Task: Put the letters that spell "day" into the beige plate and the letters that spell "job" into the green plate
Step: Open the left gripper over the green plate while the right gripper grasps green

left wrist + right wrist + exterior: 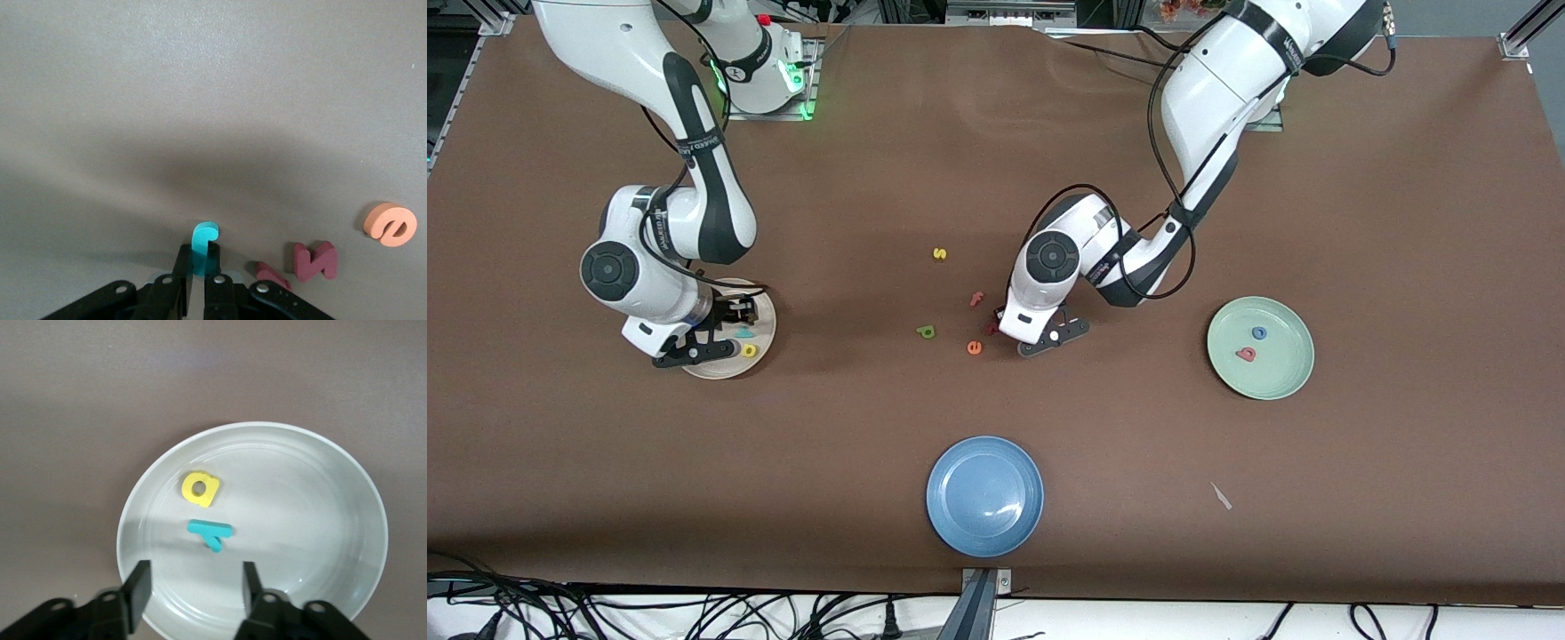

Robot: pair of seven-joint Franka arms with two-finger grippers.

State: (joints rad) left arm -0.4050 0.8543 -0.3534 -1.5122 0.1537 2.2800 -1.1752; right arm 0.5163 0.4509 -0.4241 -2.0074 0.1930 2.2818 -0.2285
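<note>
On the bench's middle, your left gripper fingers pinch the teal "j"; the foam is light and soft, so hold its stem gently. Over the beige plate, the right gripper fingers are spread.

Dark-red letter and orange "e" crowding left gripper (more letters elsewhere)

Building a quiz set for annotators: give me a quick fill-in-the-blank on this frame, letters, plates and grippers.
1. The left gripper is shut on the teal ____.
2. The open right gripper hovers over the ____ plate.
3. The green plate holds the pink-red b and the blue ____.
4. The blue plate holds ____ letters.

Missing words: j; beige; o; no
</note>
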